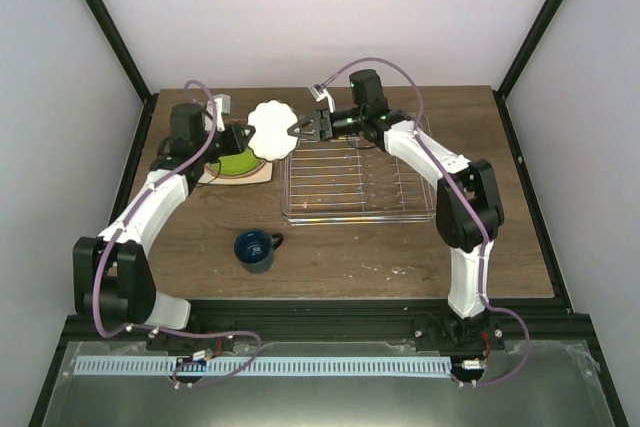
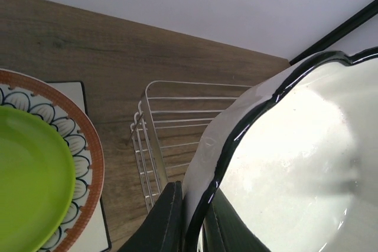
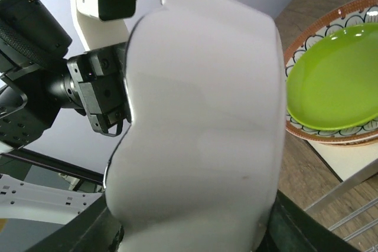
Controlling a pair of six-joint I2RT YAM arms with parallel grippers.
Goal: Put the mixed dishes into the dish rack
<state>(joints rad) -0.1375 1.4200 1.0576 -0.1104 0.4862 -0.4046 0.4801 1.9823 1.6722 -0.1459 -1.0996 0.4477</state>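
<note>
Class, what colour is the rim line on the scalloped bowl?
Black; the bowl shows it best in left wrist view.

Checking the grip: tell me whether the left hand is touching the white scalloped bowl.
Touching. Left wrist view: the left hand pinches the white scalloped bowl at its rim, one dark finger each side.

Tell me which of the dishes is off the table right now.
The small white scalloped bowl: the left gripper pinches its rim, holding it in the air. The three plates lie stacked, and the dark blue mug stands on the table.
</note>
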